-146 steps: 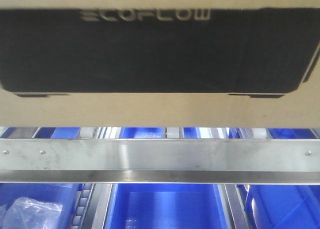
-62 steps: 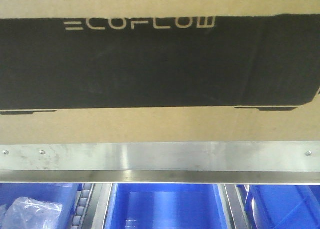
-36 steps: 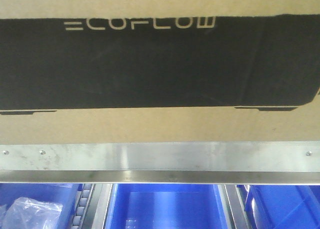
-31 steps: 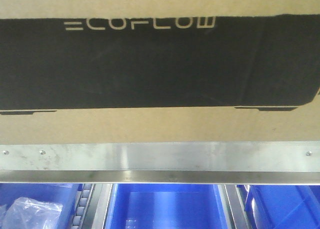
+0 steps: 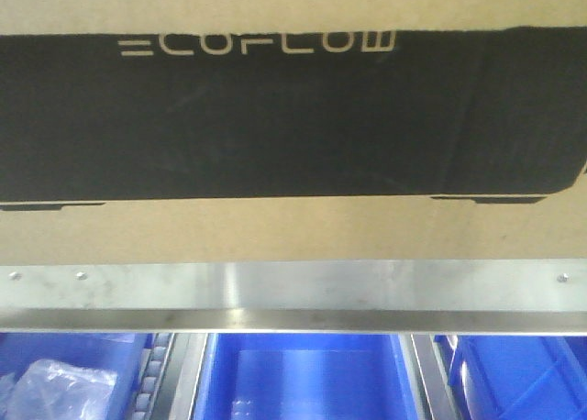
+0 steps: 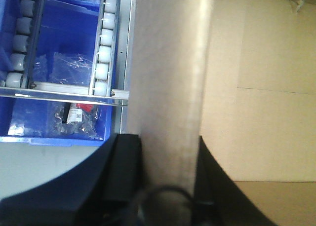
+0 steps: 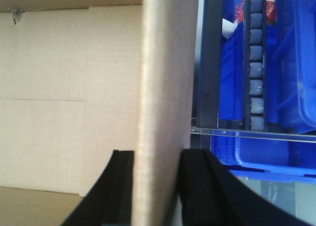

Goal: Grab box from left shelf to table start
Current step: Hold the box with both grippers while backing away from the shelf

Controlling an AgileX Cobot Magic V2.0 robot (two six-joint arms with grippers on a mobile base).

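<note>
The box is a brown carton wider than the front view, with a black "ECOFLOW" panel. Its lower edge overlaps the steel front rail of the left shelf. In the left wrist view my left gripper straddles an upright cardboard wall of the box, one black finger on each side, shut on it. My right gripper clamps the opposite wall the same way. The carton's pale inside shows beside it. The table is out of view.
Blue plastic bins sit on the level under the rail, one holding a clear plastic bag. Grey roller tracks run beside the box walls over more blue bins.
Since 2.3 s ago the box has come forward and lower in view, covering the rollers and bins behind the rail. Over the last second almost nothing has moved.
</note>
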